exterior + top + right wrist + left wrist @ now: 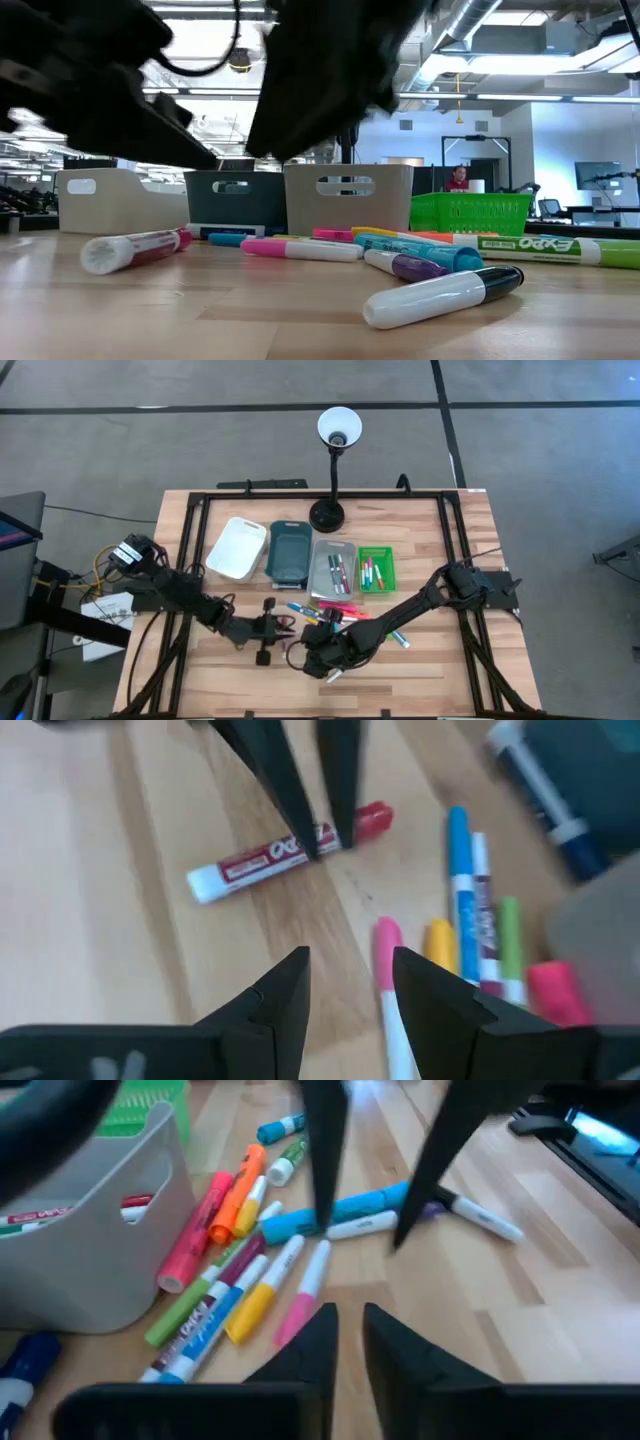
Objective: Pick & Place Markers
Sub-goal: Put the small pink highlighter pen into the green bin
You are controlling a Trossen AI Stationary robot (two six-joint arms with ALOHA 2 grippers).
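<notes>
Several markers [335,615] lie loose on the table in a heap near the grey tray [90,1250]; others sit in the grey and green trays. One red-capped marker [290,850] lies flat and apart, left of the heap. My left gripper [280,623] hovers over this red marker, its fingers [340,790] pointing more sideways than down with a narrow gap between them [350,1330]. My right gripper [345,970] is part open above the heap's near-left edge, over a pink marker [385,945]. A white marker with a black cap [440,295] lies nearest the near edge.
Four trays stand in a row beyond the heap: white [237,547], dark teal [289,550], grey [333,568] and green [376,568]. A lamp base [326,515] stands behind them. Bare wood runs along the near edge [420,680]. A person [458,178] sits far back in the room.
</notes>
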